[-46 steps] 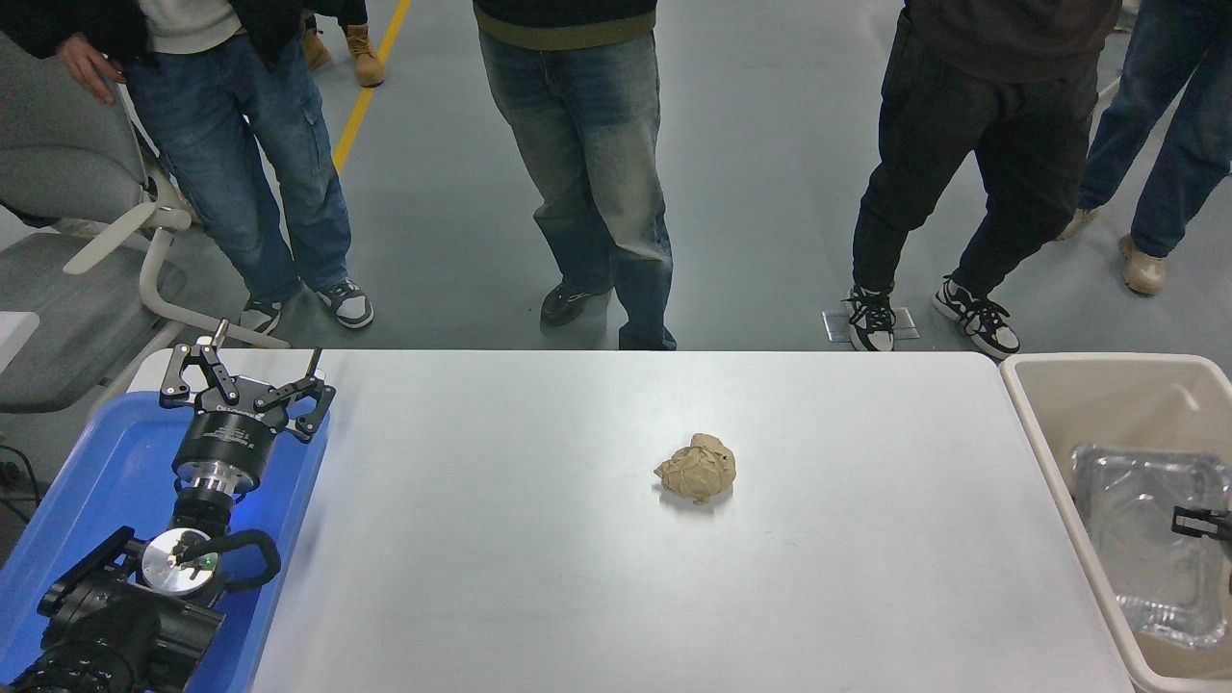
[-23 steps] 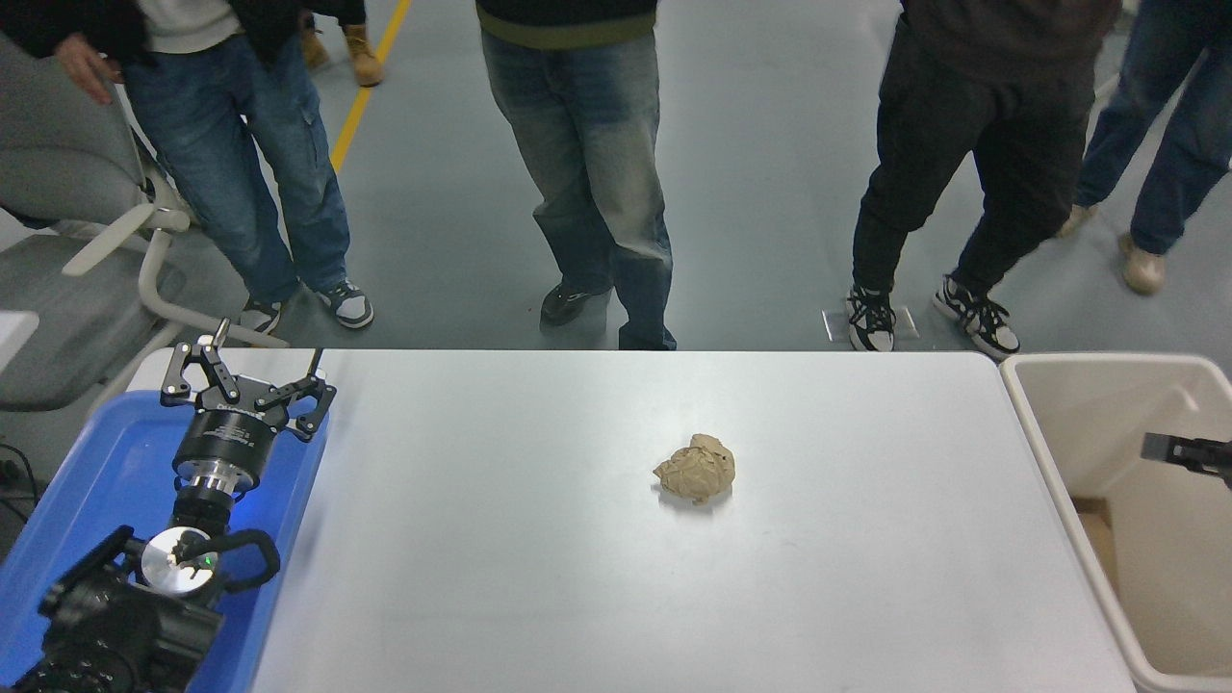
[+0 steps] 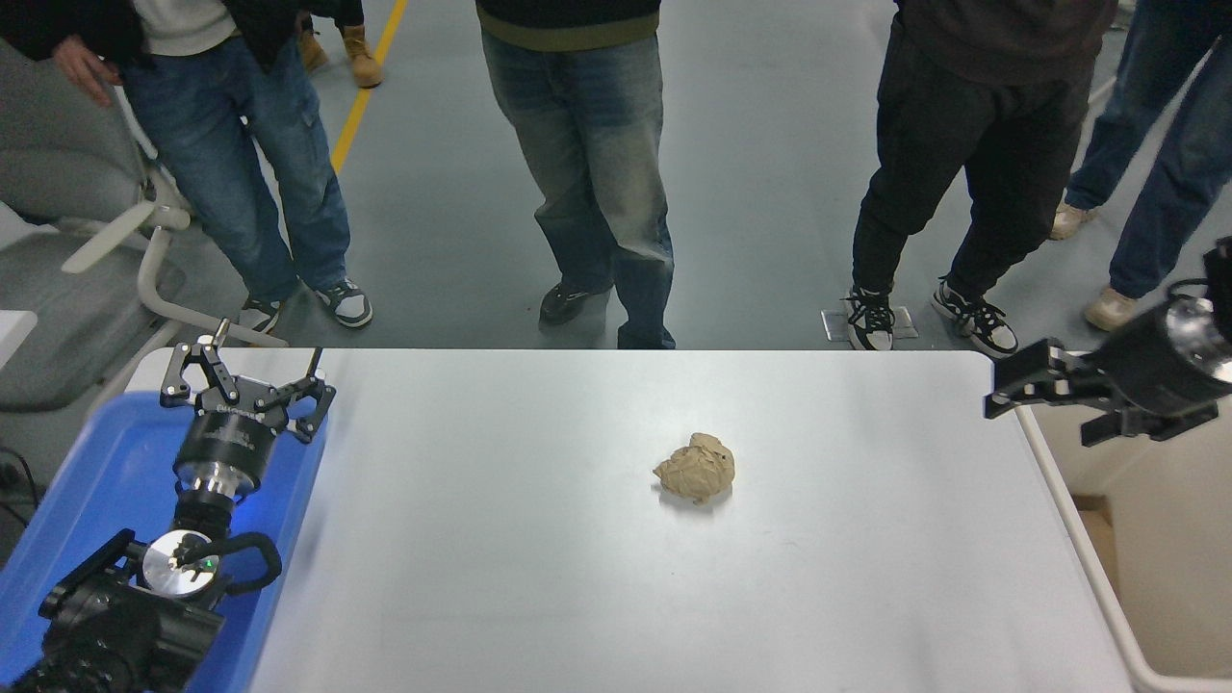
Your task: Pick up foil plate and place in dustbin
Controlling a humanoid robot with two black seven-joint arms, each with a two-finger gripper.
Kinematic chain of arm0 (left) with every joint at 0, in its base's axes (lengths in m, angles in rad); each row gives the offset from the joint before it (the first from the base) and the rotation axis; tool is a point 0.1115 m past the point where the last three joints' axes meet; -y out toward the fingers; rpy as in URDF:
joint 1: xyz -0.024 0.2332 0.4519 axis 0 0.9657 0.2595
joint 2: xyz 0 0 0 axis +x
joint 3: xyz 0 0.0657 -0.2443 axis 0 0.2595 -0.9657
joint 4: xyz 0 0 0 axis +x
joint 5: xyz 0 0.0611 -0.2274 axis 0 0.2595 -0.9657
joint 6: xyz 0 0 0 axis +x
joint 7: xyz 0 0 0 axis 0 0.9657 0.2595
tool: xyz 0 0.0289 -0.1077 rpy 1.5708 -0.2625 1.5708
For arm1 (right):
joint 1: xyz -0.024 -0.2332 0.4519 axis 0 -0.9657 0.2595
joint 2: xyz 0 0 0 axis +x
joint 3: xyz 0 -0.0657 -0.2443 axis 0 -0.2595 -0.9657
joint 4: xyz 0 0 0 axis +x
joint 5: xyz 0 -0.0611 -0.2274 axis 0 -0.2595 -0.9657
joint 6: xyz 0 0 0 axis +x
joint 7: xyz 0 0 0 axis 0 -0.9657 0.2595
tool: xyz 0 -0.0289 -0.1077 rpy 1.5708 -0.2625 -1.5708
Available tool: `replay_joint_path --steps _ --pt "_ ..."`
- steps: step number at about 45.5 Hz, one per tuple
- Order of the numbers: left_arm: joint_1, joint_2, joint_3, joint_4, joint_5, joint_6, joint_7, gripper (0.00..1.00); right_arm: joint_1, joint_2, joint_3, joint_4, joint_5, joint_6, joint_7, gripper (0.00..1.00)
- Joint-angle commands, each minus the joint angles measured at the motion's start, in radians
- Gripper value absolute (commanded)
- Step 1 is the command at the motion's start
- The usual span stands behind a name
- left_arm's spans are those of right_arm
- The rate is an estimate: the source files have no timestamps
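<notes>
The dustbin, beige with a white rim, stands at the table's right end, partly cut off by the picture's edge. The foil plate does not show; only beige inner wall and a brown patch are visible inside the bin. My right gripper comes in from the right edge and hovers above the bin's far left corner, pointing left, open and empty. My left gripper is parked at the lower left over the blue tray, open and empty.
A crumpled tan paper ball lies near the middle of the white table. A shallow blue tray sits at the left end. Several people stand beyond the far edge. A grey chair is at the far left.
My right gripper rose out of the dustbin and moved up and left to above its far left corner. The foil plate seen at my right gripper in the bin's opening earlier no longer shows.
</notes>
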Motion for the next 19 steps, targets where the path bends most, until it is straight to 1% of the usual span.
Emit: replay_joint_path --steps 1,19 --pt "0.000 0.000 -0.002 0.000 -0.001 0.000 -0.001 0.99 0.155 0.220 -0.039 0.071 0.087 0.043 0.000 1.00" --pt "0.000 0.000 -0.002 0.001 -0.001 0.000 -0.001 0.99 0.177 0.389 -0.031 0.062 0.088 0.020 0.000 1.00"
